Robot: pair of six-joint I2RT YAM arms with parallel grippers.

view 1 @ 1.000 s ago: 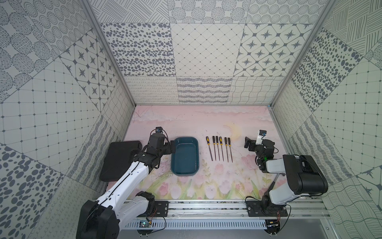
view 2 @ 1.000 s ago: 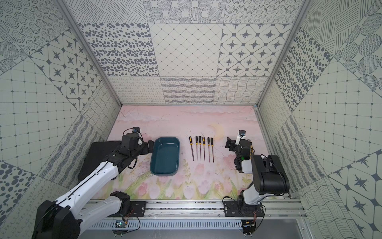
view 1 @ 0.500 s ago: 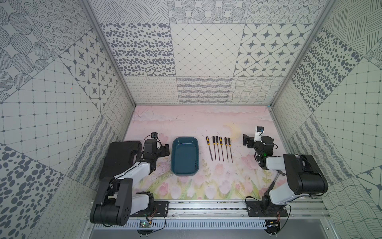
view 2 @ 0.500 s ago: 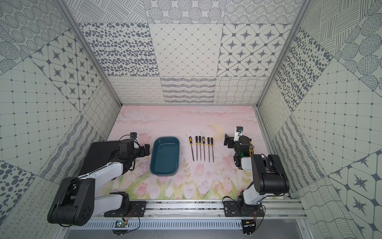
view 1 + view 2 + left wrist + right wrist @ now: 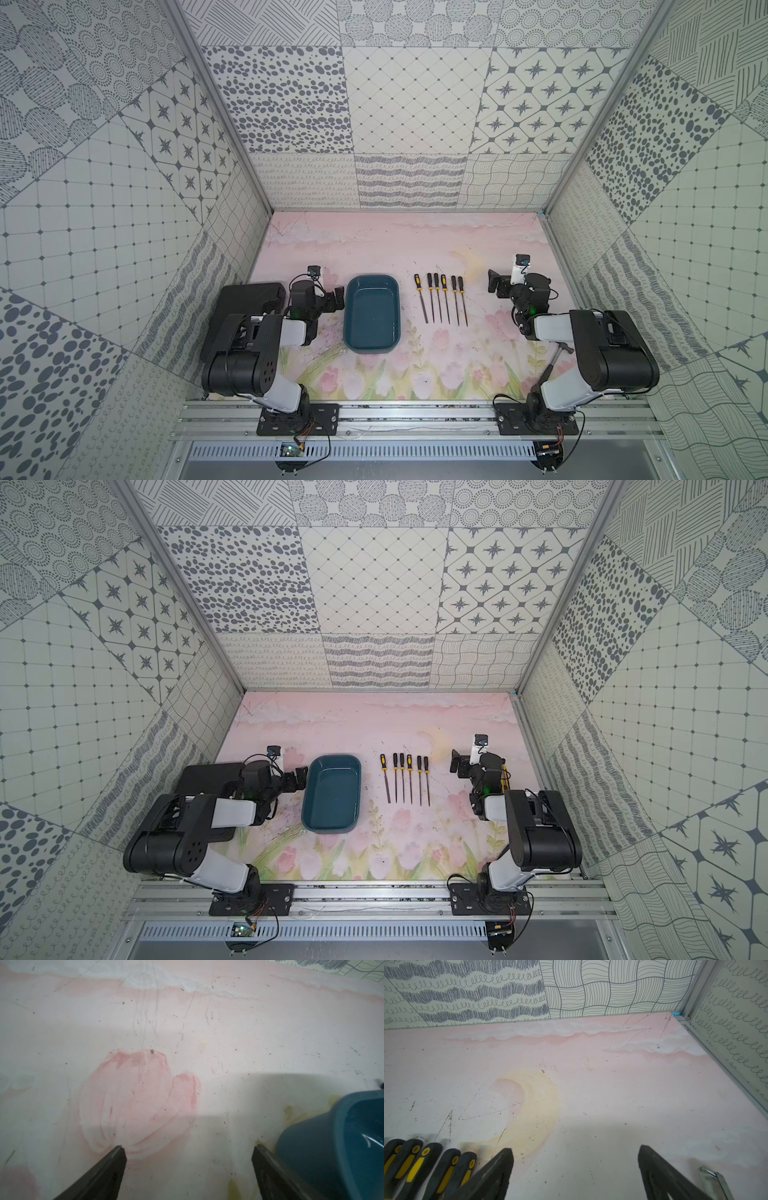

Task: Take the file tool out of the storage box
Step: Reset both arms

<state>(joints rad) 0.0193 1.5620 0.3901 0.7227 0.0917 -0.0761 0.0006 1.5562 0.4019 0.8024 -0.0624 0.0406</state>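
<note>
The tub (image 5: 372,316) sits empty. Six files (image 5: 440,297) lie in a neat row just right of it, so the job looks finished. The left gripper (image 5: 336,300), beside the tub's left wall, and the right gripper (image 5: 496,286), beyond the files, both gape wide, holding nothing.

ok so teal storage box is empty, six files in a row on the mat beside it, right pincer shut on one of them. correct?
Not quite: the right pincer is open and holds nothing. The right wrist view shows its jaws spread over bare mat, next to the file handles. The rest stands: the storage box is empty and six files lie in a row beside it.
</note>
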